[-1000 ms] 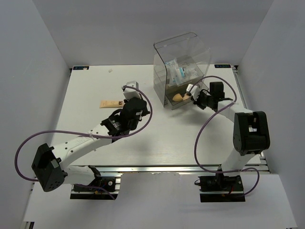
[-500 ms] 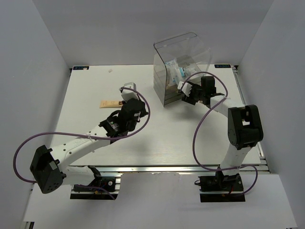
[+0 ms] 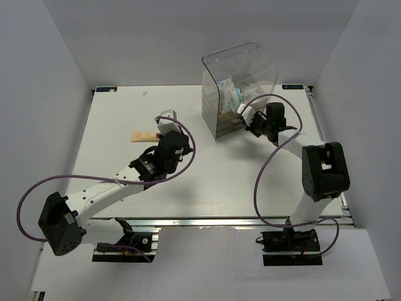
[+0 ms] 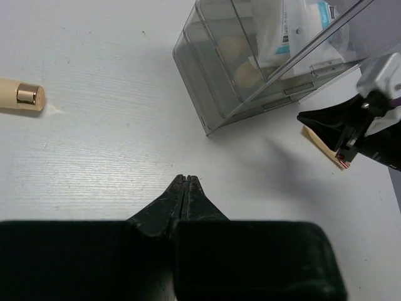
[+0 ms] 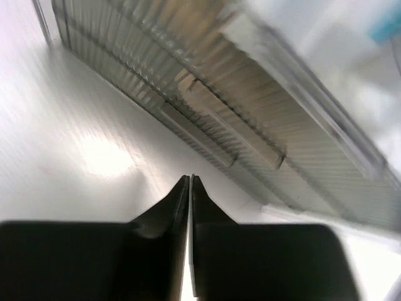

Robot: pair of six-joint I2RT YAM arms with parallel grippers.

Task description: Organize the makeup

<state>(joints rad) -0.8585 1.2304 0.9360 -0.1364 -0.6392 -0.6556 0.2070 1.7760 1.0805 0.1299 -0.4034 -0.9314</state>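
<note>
- Table (image 3: 207, 182): white, carries everything.
- Clear drawer box (image 3: 227, 122): far side, right of centre.
- R gripper (image 5: 190, 179): pinched together, empty, tip just beside box front.
- L gripper (image 4: 187, 179): pinched together, empty, over bare table btwn tube & box.
- Packet (image 4: 301, 31): inside box, upper part.
- Tube (image 3: 144, 136): flat on table, left of L gripper, well apart from box.
- Sponges (image 4: 241, 72): in box's lower drawer, seen thru wall.

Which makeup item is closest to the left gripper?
The beige tube, on the table beside the left gripper; the sponges and packet sit farther off inside the clear box.
</note>
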